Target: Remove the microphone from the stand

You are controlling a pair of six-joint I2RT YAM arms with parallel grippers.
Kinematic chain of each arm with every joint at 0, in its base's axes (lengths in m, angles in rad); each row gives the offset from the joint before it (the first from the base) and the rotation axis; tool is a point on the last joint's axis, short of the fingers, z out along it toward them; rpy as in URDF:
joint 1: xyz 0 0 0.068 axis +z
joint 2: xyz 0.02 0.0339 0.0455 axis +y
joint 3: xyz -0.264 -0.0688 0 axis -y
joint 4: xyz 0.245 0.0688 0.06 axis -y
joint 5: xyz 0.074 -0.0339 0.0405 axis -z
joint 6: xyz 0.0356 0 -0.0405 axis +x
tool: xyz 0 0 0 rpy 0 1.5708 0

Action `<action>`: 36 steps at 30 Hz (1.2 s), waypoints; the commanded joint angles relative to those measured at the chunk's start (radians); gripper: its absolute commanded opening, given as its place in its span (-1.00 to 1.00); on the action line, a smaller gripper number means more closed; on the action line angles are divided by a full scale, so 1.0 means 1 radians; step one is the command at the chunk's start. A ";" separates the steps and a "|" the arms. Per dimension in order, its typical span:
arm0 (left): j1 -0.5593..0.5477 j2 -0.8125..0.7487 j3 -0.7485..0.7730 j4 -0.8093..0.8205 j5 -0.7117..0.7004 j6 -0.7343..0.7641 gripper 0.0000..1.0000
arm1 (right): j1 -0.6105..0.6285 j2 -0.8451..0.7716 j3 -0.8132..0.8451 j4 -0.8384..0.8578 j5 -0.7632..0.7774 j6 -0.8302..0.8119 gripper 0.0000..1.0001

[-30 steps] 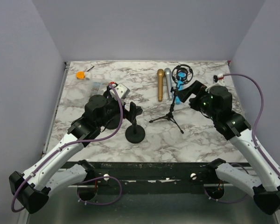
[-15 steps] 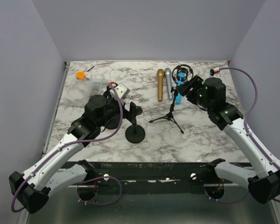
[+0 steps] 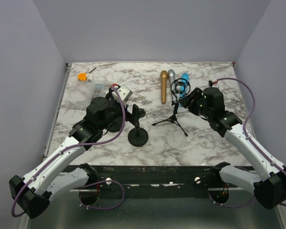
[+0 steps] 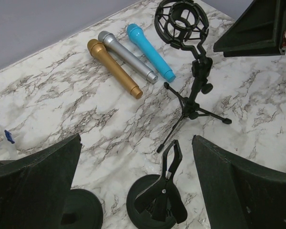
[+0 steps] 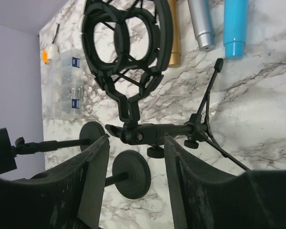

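The blue microphone (image 4: 150,52) lies flat on the marble beside a silver (image 4: 128,56) and a gold one (image 4: 114,67), outside the stand. The black tripod stand (image 4: 199,78) carries an empty ring-shaped shock mount (image 5: 128,93), tilted toward the near side (image 3: 180,87). My right gripper (image 5: 133,138) is right at the stand's neck joint, its jaws narrowed but with a gap showing only table and a round-base stand; the neck runs across just beyond the fingertips. My left gripper (image 4: 137,143) hangs wide open above a round-base clip stand (image 4: 164,191), touching nothing.
A second round stand base (image 4: 81,210) sits beside the first. A clear parts box (image 3: 93,87) and an orange item (image 3: 81,76) lie at the back left. The tripod legs (image 3: 174,120) spread across the table's middle.
My right gripper moved in to the stand's neck and its jaws narrowed from wide. The shock mount swung toward the near side, uncovering the blue microphone's head. The left arm stayed still.
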 commanded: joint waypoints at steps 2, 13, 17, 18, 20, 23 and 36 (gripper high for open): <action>-0.004 -0.007 0.022 -0.008 0.022 -0.005 0.97 | -0.005 -0.020 -0.021 -0.016 -0.022 0.000 0.02; -0.004 -0.039 0.000 0.023 0.015 -0.004 0.97 | -0.005 -0.045 0.085 -0.147 0.120 -0.158 0.42; -0.004 -0.117 -0.043 0.085 0.003 0.020 0.97 | -0.005 -0.110 0.117 -0.159 0.154 -0.243 0.74; -0.004 -0.137 -0.052 0.100 -0.003 0.027 0.97 | -0.005 -0.127 0.128 -0.160 0.162 -0.262 0.81; -0.005 -0.187 -0.074 0.118 -0.027 0.033 0.97 | -0.004 -0.161 0.150 -0.164 0.181 -0.308 0.94; -0.004 -0.277 -0.091 0.165 -0.065 0.018 0.97 | -0.004 -0.219 0.188 -0.164 0.198 -0.370 1.00; -0.003 -0.693 0.027 -0.017 -0.247 0.016 0.97 | -0.004 -0.481 0.277 -0.140 0.343 -0.523 1.00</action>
